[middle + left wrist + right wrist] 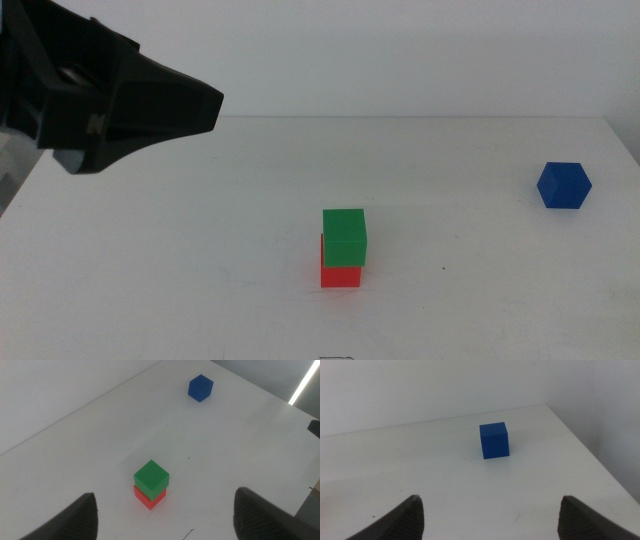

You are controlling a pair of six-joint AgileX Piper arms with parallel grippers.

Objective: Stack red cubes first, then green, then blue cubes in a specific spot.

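Observation:
The green cube (344, 236) sits on top of the red cube (340, 274) near the middle of the white table, turned slightly askew on it. The stack also shows in the left wrist view, green cube (151, 477) over red cube (149, 498). The blue cube (564, 185) stands alone at the far right and shows in the right wrist view (494, 440) too. My left gripper (190, 105) hangs high at the upper left, away from the stack; it is open and empty (164, 493). My right gripper (490, 497) is open and empty, facing the blue cube from a short distance; it is out of the middle view.
The table's right edge (625, 150) runs to the right of the blue cube. The table's far edge (400, 117) meets a pale wall. Bare white tabletop (200, 250) lies between the left arm and the stack.

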